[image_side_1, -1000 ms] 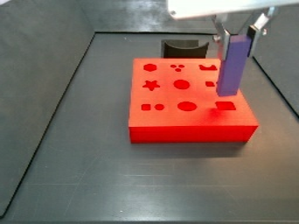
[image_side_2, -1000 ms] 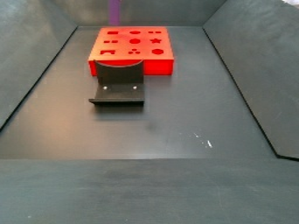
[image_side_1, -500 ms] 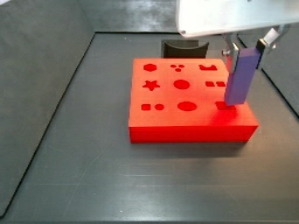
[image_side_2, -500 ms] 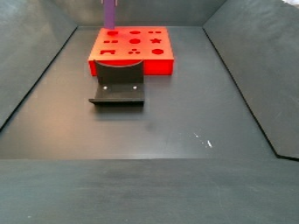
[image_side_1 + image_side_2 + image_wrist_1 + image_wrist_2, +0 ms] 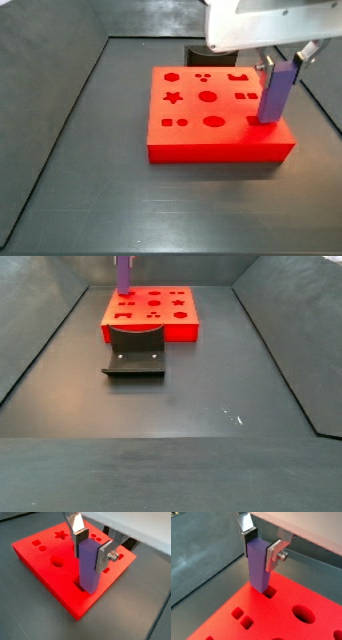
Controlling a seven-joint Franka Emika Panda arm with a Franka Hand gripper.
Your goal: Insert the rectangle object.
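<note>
Dark grey floor (image 5: 201, 406), grey sloping walls (image 5: 40, 316), even light

dark floor (image 5: 201, 386) carries red block (image 5: 151, 314) and dark grey holder (image 5: 135, 356).

The tool (image 5: 286, 62) has lowered the rectangle object (image 5: 275, 92), its tip now beside the red block's (image 5: 214, 140) hole

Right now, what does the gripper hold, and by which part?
The gripper holds the rectangle object upright by its upper end, over the red block.
</note>
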